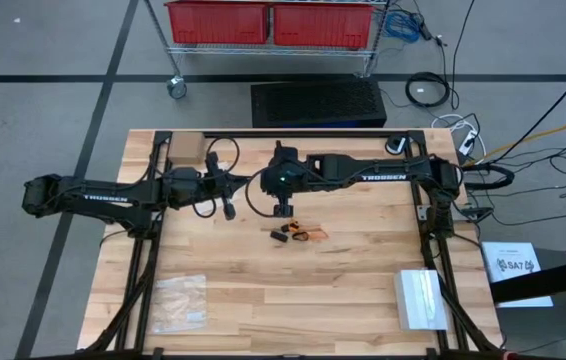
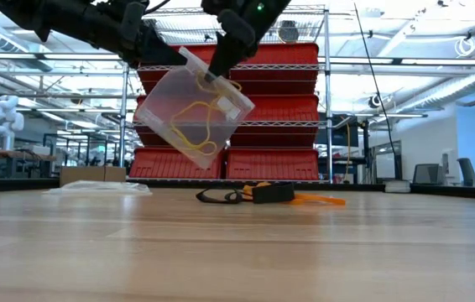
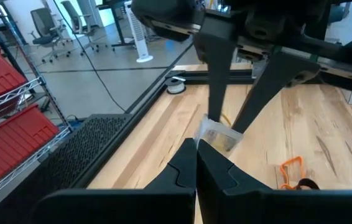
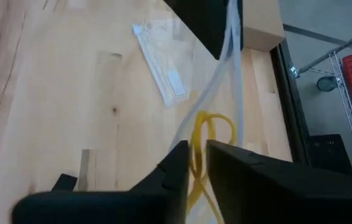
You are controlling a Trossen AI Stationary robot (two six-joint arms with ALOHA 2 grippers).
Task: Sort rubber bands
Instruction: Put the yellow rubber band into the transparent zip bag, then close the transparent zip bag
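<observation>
A clear plastic bag (image 2: 191,113) with yellow rubber bands (image 2: 197,126) inside hangs tilted above the middle of the table. My left gripper (image 3: 196,158) is shut on it. My right gripper (image 4: 198,155) comes at the bag's top edge from above. It is slightly open, with a strand of a yellow band (image 4: 198,140) in the gap. Below, orange and black rubber bands (image 1: 300,235) lie loose on the wood; the low view shows the rubber bands (image 2: 263,195) lying flat. My left gripper pinches the bag's upper corner (image 2: 183,55) between its two shut fingers, reaching in about level from the table's left. The bag is lifted clear and hangs tilted below the fingers. My right gripper's fingertips (image 2: 212,80) meet the bag's top edge, slanting down from above. A yellow band runs between them; whether they touch it I cannot tell.
Another clear bag (image 1: 178,302) lies flat near the table's front left. A white packet (image 1: 423,298) lies near the front right. A small tan block (image 1: 185,148) sits at the far left. Red bins (image 1: 268,22) stand on a rack beyond the far edge.
</observation>
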